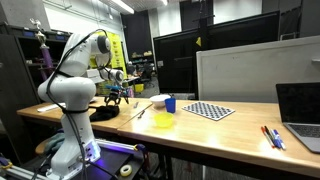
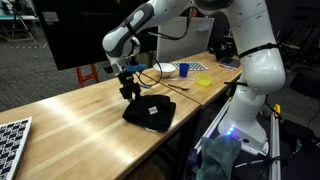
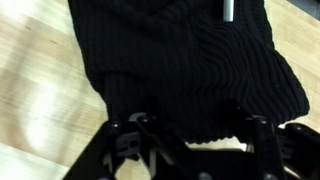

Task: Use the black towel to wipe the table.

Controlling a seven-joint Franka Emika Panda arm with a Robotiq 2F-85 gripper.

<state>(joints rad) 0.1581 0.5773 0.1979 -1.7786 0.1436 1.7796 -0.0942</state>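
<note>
Jaws wide apart above black towel [image 2: 150, 112] on pale wooden table [image 2: 70, 125], dim lab [image 1: 250, 15].

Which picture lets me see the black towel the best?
An exterior view is best: there the whole black towel lies on the table, all edges visible. The wrist view shows its knit up close, but cropped. In an exterior view the black towel is only a small, distant dark patch.

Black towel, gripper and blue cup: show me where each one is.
black towel [image 2: 150, 112]: in an exterior view, middle of the cloth.
gripper [image 2: 130, 93]: in an exterior view, between its fingertips.
blue cup [image 1: 170, 103]: in an exterior view, side wall.
</note>
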